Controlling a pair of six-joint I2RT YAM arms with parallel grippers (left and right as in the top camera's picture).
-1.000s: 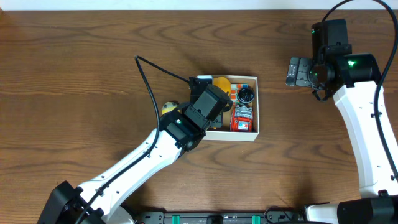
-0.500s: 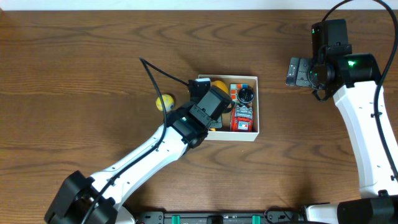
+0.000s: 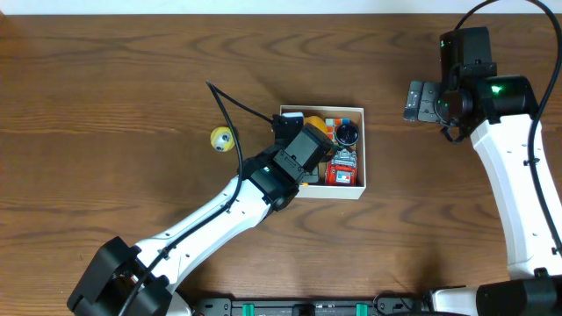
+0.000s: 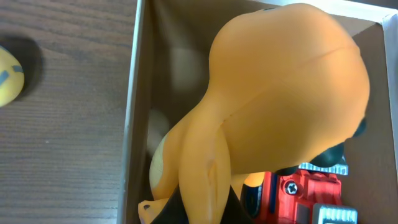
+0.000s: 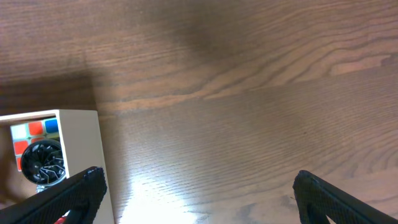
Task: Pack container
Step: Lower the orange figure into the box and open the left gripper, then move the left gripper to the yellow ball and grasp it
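Container (image 3: pixel 361 140) is probably light, bendy cardboard; pinch its 3 o'clock wall. Left gripper (image 3: pixel 290 123) closed tight, right gripper (image 5: pixel 202 186) spread wide, empty.

Container (image 3: pixel 361 151) central on the worktop (image 3: pixel 105 88), ball (image 3: pixel 220 139) outside.
The ball lies left of the container; inside, a bulbous toy (image 4: pixel 280 93) sits left, a toy vehicle (image 3: pixel 344 167) right, a round piece (image 3: pixel 348 133) behind the vehicle.

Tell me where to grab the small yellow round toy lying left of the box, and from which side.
Probably pinch the small yellow round toy across its widest middle, coming straight down from above. It is rounded, so an off-centre grip may squirt it away; it lies alone on the table, apart from the container, so nothing crowds either side.
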